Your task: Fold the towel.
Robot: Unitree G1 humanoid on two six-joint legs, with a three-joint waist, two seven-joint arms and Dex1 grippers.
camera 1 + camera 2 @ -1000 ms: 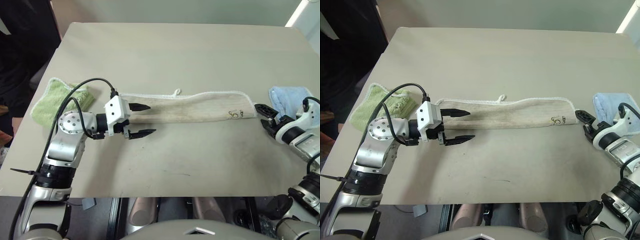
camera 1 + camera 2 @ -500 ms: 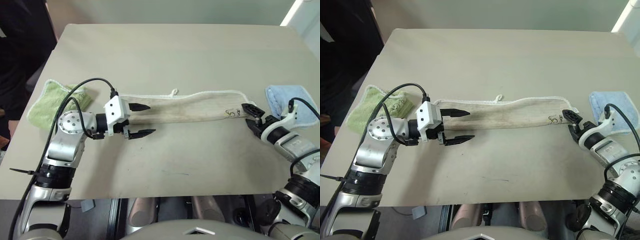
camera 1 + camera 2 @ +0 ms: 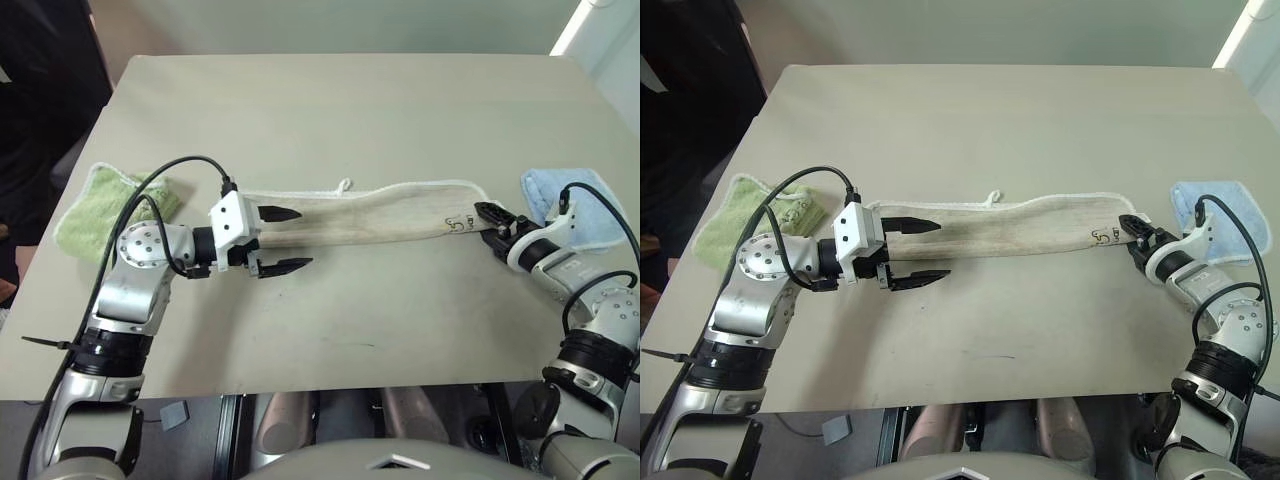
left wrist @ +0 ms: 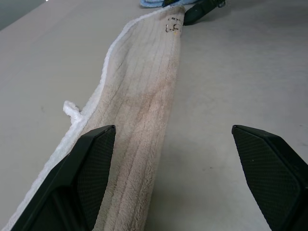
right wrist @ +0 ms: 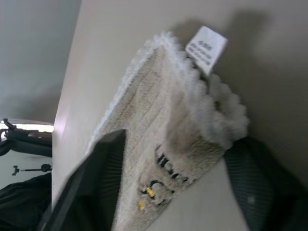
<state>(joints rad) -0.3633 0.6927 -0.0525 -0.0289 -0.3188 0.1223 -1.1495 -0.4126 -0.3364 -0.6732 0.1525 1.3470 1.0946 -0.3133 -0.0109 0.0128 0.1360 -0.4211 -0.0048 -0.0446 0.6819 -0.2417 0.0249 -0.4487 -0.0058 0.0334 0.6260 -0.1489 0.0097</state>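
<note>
Crosswise, mid-table, towel folded into long strip. Left gripper agape, empty, astride left end. Right gripper straddling right end, grip unclear. Bare tabletop front, back. Black scrawl, white tag illegible.

Towel end right up close on the tan table, white fuzzy edging, small white tag sticking out. R gripper fingers straddle the corner w/ dark stitched marks.
</note>
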